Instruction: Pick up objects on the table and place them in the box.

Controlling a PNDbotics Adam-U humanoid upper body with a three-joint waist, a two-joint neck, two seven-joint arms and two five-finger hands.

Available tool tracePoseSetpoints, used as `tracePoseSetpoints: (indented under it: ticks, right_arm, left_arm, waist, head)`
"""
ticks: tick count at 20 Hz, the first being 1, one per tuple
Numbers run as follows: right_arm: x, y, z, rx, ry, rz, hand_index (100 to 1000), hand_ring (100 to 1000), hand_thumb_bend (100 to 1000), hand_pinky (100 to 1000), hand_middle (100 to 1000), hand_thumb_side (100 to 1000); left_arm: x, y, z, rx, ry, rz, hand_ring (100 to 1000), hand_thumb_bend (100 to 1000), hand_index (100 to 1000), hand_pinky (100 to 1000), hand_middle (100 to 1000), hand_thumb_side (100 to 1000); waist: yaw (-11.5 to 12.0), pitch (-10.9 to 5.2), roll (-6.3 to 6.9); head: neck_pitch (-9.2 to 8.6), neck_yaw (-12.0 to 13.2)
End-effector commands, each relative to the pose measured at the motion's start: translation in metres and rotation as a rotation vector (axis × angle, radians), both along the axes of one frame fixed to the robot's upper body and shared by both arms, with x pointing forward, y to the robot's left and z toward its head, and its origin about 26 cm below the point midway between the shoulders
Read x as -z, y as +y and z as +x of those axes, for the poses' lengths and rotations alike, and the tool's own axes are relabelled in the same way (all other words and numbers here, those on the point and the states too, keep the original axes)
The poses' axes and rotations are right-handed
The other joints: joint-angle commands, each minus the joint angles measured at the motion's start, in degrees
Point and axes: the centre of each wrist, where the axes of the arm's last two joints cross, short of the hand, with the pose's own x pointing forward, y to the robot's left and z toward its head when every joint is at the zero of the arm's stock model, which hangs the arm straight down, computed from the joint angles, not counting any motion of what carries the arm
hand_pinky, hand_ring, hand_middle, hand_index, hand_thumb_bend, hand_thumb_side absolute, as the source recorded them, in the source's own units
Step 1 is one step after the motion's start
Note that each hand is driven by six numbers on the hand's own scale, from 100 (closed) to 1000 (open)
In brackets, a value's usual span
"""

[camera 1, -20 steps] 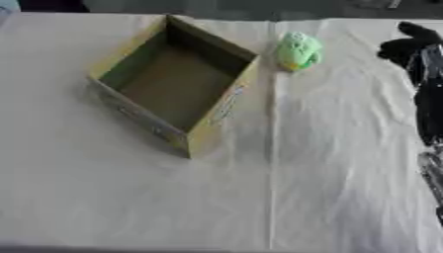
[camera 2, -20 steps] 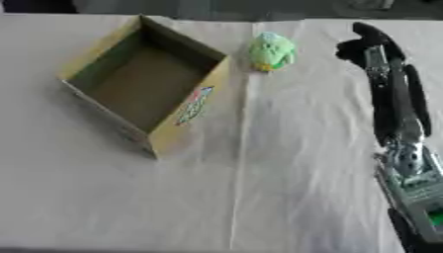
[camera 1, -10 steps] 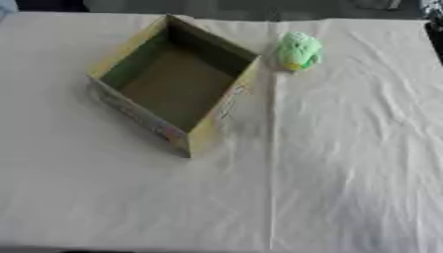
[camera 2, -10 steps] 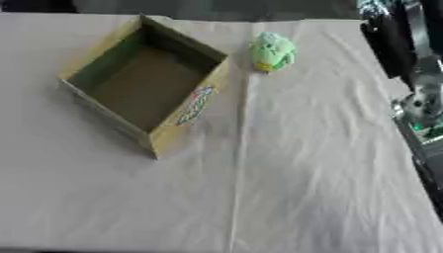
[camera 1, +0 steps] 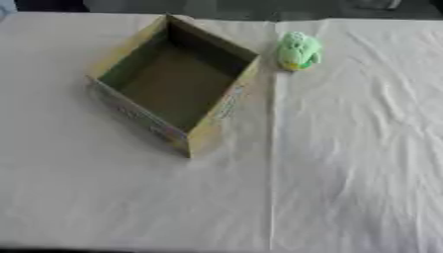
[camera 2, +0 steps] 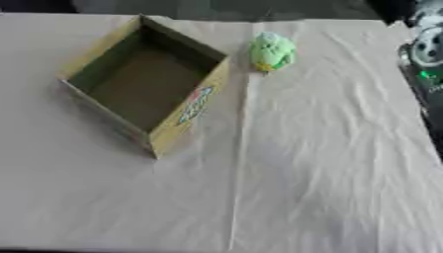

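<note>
An open cardboard box (camera 1: 216, 111) stands turned at an angle on the left half of the table, and nothing shows inside it. A small green soft toy (camera 1: 297, 51) lies on the cloth just past the box's far right corner, a little apart from it. Neither hand shows in either view. Only a stretch of my right arm (camera 2: 424, 52), black with a silver joint and a green light, shows at the upper right edge of the right eye view, well to the right of the toy.
A white cloth (camera 1: 346, 163) covers the table, with a long crease running front to back just right of the box. The table's far edge lies close behind the box and the toy.
My right arm has drawn back to the right and up, out of the left eye view; its hand, seen a second ago to the right of the toy, no longer shows. Box and toy have not moved.
</note>
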Motion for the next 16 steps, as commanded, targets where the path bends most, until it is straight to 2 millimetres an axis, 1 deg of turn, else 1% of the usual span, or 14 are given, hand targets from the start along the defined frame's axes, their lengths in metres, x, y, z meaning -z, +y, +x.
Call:
tracePoseSetpoints:
  ticks: [1, 8, 11, 12, 13, 16]
  right_arm:
    - [-0.013, -0.016, 0.015, 0.068, 0.035, -0.091, 955, 858, 153, 906, 818, 1000]
    - [-0.023, -0.032, 0.057, 0.112, 0.14, -0.218, 959, 876, 356, 917, 840, 1000]
    - [-0.025, -0.037, 0.073, 0.128, 0.187, -0.263, 950, 885, 510, 925, 844, 1000]
    - [-0.024, -0.038, 0.078, 0.133, 0.201, -0.278, 950, 885, 515, 925, 845, 1000]
    - [-0.024, -0.038, 0.083, 0.132, 0.214, -0.29, 952, 890, 546, 930, 848, 1000]
    - [-0.022, -0.039, 0.093, 0.116, 0.257, -0.317, 958, 899, 603, 938, 856, 1000]
  left_arm:
    - [-0.006, 0.0, -0.002, 0.011, -0.021, 0.018, 555, 100, 802, 322, 673, 710]
    - [-0.006, 0.0, -0.002, 0.019, -0.012, 0.023, 556, 100, 802, 320, 674, 712]
    - [-0.006, -0.001, -0.002, 0.023, -0.011, 0.025, 556, 100, 802, 321, 675, 713]
    - [-0.006, -0.001, -0.002, 0.023, -0.011, 0.024, 556, 100, 802, 321, 675, 713]
    - [-0.006, -0.001, -0.002, 0.024, -0.01, 0.024, 557, 100, 802, 320, 675, 713]
    - [-0.006, -0.001, -0.002, 0.027, -0.01, 0.025, 557, 100, 802, 320, 675, 714]
  waist:
    - [0.1, -1.24, 0.05]
    - [0.2, -1.47, -0.1]
    - [0.3, -1.47, -0.23]
    - [0.4, -1.47, -0.27]
    - [0.4, -1.45, -0.31]
    - [0.6, -1.4, -0.4]
  head:
    - [-0.46, -0.4]
    - [-0.45, -0.6]
    - [-0.52, -0.7]
    - [-0.57, -0.7]
    - [-0.64, -0.7]
    - [-0.75, -0.7]
